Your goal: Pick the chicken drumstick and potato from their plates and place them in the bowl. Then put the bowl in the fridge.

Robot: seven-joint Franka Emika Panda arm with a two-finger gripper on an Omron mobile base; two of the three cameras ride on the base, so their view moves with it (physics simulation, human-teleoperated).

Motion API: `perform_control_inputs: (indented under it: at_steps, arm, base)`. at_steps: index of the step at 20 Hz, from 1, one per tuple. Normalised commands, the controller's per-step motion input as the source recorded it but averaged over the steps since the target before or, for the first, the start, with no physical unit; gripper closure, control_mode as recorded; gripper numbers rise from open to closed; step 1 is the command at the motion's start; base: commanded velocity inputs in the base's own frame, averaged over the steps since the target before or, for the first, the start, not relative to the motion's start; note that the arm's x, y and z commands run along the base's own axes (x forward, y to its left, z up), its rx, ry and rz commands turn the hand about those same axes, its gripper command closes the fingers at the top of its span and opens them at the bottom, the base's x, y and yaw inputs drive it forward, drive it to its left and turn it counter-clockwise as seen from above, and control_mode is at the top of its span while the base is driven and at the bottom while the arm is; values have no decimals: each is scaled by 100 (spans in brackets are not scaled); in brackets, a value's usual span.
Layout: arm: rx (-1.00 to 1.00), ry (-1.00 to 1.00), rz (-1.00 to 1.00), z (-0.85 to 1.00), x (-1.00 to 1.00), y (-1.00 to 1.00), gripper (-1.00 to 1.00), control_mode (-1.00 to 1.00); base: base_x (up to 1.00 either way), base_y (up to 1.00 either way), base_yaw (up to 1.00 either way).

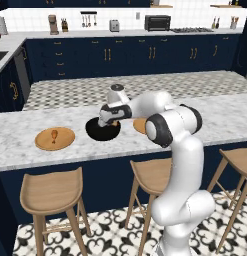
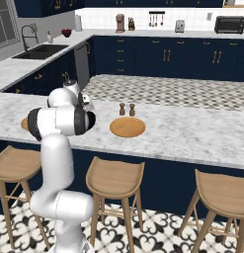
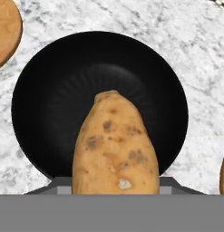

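The gripper [image 1: 106, 121] hangs over the one black bowl [image 1: 102, 131], clamped on the single potato [image 3: 115, 147] above it. Two plates: one [image 1: 55, 139] carries the chicken drumstick [image 1: 54, 135], the other [image 2: 127, 127] lies bare.

- Potato [image 3: 115, 145]: matt tan skin, mottled with darker brown spots and one pale fleck; slightly rough look.
- Bowl [image 3: 63, 90]: black, glossy, faint radial ribbing on the inner wall.
- Counter [image 1: 15, 135]: white-grey veined marble look, smooth, polished.
- Plates [image 1: 65, 142] [image 2: 127, 127]: orange-tan wood look, matt.
- Drumstick [image 1: 54, 135]: orange-brown, finish too small to judge.
- Stools [image 2: 114, 179]: light wood, smooth.
- Cabinets [image 2: 158, 62]: navy, satin, brass-coloured handles.
- Arm [image 1: 182, 150]: white, glossy plastic look.
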Motion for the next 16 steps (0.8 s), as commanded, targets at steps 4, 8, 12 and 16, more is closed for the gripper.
perform_control_inputs:
  at_steps: [4,8,12,16]
  arm:
    - [-2,0,0,-47,11,7,100,-100]
    - [0,0,0,-43,0,0,-100,-100]
    - [0,0,0,-14,0,0,-100,-100]
    - [0,0,0,-2,-7,0,-100,-100]
  base:
    - [0,0,0]
    - [0,0,0]
    - [0,0,0]
    - [0,0,0]
